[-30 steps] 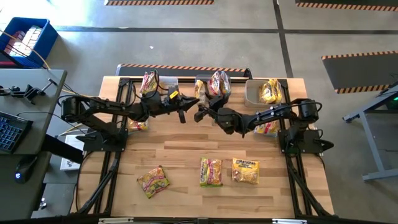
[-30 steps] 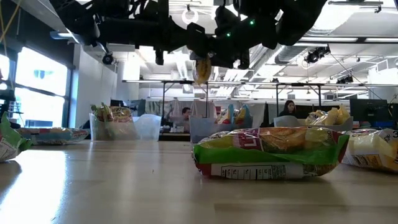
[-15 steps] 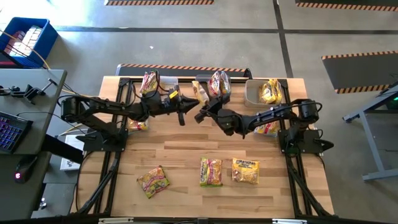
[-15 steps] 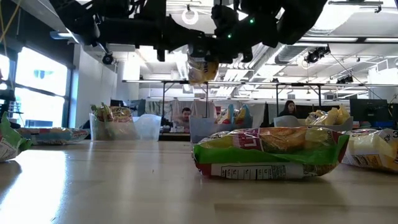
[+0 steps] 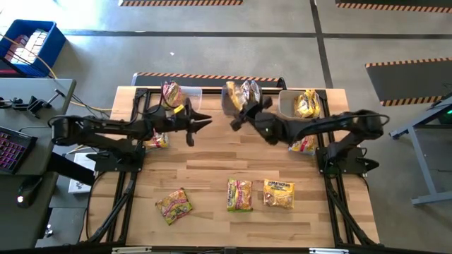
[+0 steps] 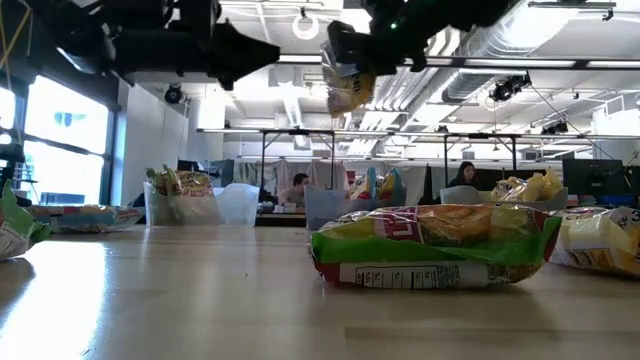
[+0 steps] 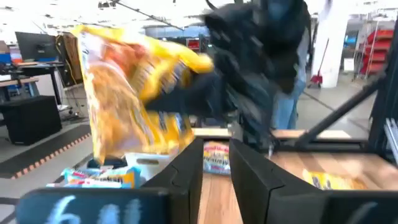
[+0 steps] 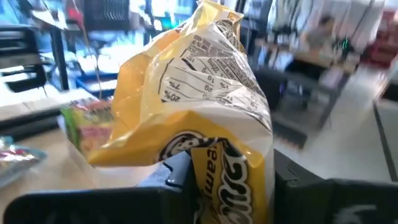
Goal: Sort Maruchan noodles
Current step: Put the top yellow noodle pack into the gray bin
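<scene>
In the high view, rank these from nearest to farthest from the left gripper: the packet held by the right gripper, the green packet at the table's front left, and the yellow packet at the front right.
From the left gripper:
1. Held yellow packet, just across in the right gripper, toward the back bins.
2. Green packet, front left.
3. Front-right yellow packet, beside the middle packet.

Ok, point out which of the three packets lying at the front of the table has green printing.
The left packet, tilted, apart from the middle packet and the plain yellow right packet.

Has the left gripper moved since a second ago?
Yes. In the high view the left gripper has pulled back toward its own side, away from the middle bin, leaving the packet with the right gripper.
</scene>
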### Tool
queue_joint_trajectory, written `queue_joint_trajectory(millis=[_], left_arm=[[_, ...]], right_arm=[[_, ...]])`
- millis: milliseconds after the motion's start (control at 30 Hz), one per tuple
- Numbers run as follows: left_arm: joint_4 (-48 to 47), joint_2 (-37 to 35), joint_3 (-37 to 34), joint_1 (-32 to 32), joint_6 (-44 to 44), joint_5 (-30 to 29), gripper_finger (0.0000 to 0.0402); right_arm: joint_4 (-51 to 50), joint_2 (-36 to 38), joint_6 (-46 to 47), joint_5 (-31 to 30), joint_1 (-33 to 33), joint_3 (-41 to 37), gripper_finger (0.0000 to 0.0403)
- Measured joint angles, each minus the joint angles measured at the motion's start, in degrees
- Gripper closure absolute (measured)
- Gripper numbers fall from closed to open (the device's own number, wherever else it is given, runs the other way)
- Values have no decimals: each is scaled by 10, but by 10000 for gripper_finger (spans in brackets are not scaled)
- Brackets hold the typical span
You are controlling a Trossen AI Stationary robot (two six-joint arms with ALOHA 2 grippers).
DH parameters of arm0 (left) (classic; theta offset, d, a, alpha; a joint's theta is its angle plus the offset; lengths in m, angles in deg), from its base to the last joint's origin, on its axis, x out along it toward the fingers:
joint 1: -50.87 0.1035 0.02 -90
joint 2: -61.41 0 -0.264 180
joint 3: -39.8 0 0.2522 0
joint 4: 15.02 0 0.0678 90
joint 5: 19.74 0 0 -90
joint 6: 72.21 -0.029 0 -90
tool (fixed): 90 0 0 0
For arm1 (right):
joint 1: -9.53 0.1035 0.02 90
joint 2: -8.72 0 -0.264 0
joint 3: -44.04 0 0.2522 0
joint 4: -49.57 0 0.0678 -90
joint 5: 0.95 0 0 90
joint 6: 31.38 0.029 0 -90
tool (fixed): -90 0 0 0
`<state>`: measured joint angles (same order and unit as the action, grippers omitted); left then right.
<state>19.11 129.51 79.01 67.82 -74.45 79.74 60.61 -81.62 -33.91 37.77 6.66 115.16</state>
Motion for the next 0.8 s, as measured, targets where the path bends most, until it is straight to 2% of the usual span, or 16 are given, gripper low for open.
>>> queue_joint_trajectory(millis=[133,300,400,500,633,800], left_arm=[[-1,-9,-29,0,-10,-1,356],[-5,-9,-41,0,-20,-5,376],[-5,-9,-45,-2,-25,-5,384],[-5,-9,-52,-2,-25,-5,389],[-5,-8,-58,-2,-25,-6,392],[-4,-8,-58,-2,-25,-6,392]], right_arm=[[-254,52,125,53,-42,58,320],[-626,70,289,184,-141,188,320],[-792,65,325,268,-220,255,320],[-893,64,324,343,-305,284,320],[-963,64,318,411,-417,285,320],[-973,55,297,458,-518,260,320]])
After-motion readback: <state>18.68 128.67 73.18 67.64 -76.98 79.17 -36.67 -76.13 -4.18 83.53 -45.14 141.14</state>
